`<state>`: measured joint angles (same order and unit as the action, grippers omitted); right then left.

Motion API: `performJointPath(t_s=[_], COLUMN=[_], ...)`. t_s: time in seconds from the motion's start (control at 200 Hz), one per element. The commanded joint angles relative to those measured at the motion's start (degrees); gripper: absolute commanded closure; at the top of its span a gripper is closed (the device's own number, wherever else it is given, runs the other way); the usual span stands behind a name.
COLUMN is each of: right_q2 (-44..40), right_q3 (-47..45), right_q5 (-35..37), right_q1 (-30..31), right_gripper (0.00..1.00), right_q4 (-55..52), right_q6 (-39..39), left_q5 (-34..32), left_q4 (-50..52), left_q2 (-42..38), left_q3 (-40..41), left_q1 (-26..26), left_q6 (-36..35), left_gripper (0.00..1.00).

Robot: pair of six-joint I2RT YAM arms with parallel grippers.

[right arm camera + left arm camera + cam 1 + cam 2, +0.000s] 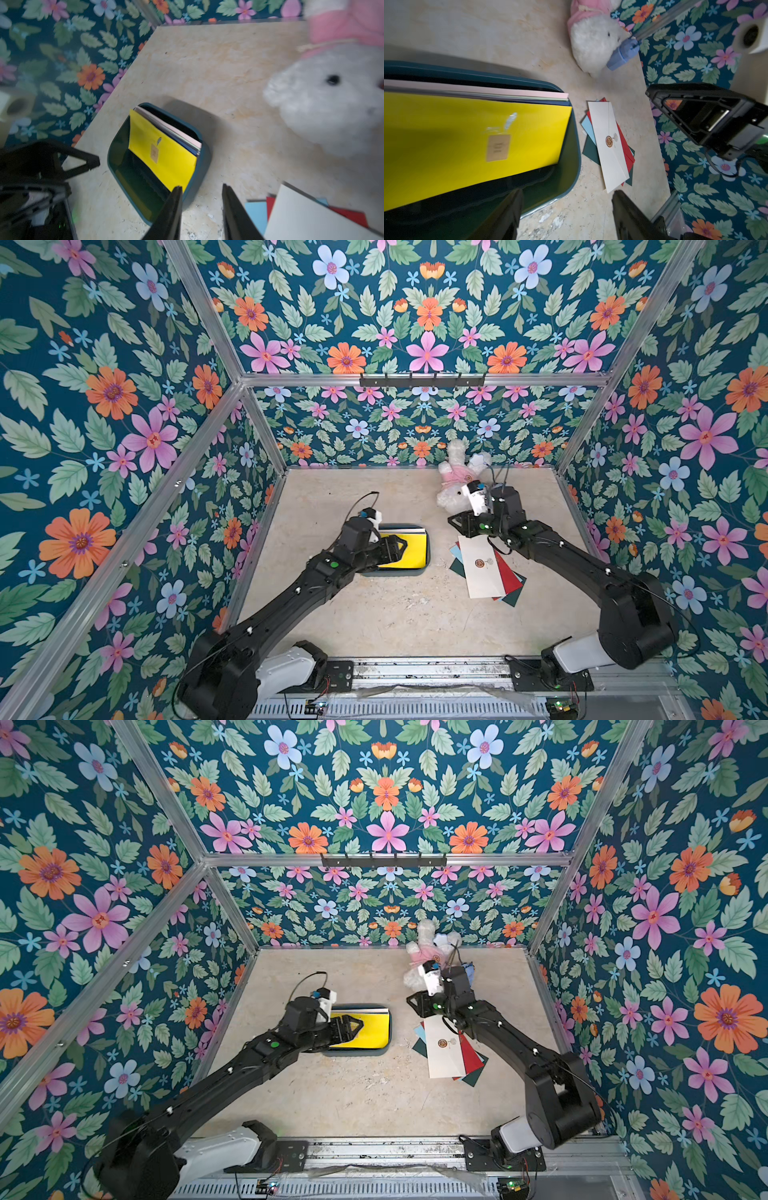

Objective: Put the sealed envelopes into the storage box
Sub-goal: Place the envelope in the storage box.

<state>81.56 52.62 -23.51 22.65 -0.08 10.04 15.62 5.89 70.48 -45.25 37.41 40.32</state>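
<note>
Teal storage box (400, 571) (358, 1053) sits on the table (395, 614), left of centre. Inside it a yellow envelope (414, 552) (166, 158) leans tilted, with pink, pale green and navy envelope edges stacked behind it on the far side, clearest in the left wrist view. Left gripper (392, 549) (566, 216) hangs over the box's left part, above the yellow envelope. Its jaws are wide apart with nothing between them. The loose pile lies on the table to the right, well apart from the box: white envelope (482, 568) (610, 145) on top with its round brown seal facing up, red envelope (509, 576), dark green envelope (513, 595) and light blue envelope (588, 126) fanned under it. Right gripper (461, 524) (202, 207) is at the pile's far end, jaws partly apart and empty. Can't tell if it touches the paper. Plush rabbit (453, 489) (332, 99) in pink lies far right, just beyond that gripper, a small blue backpack (623, 54) touching it.
</note>
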Motion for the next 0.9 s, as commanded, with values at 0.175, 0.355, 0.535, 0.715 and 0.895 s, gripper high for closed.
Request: performJointPath(t_s=[0.175,0.355,0.535,0.715,0.895], right_q2=[-12.8,-11.8,-9.3,-7.7,-4.5], right_q3=[-19.0,-23.5,-27.0,-27.4,-27.7], right_q5=[8.6,14.0,12.1,12.6,11.6], right_q1=[-10.6,-11.4,-11.5,-11.5,-11.5], right_gripper=[0.57,0.53,0.53,0.52,0.53], right_q4=[6.6,7.7,11.9,12.5,14.2], right_q6=[14.6,18.3,19.8,19.3,19.7], left_q5=[-0.7,2.0,0.4,0.3,1.2], left_q4=[-10.0,-9.9,-7.2,-7.1,-7.4], left_q2=[22.3,36.2,43.5,45.7,47.3], left_q3=[-12.2,-22.7,-29.4,-29.7,-29.7], left_q1=[10.6,14.8,16.2,16.2,16.2], left_q6=[3.2,4.2,4.7,4.8,5.7], left_gripper=[0.28,0.31,0.32,0.32,0.32])
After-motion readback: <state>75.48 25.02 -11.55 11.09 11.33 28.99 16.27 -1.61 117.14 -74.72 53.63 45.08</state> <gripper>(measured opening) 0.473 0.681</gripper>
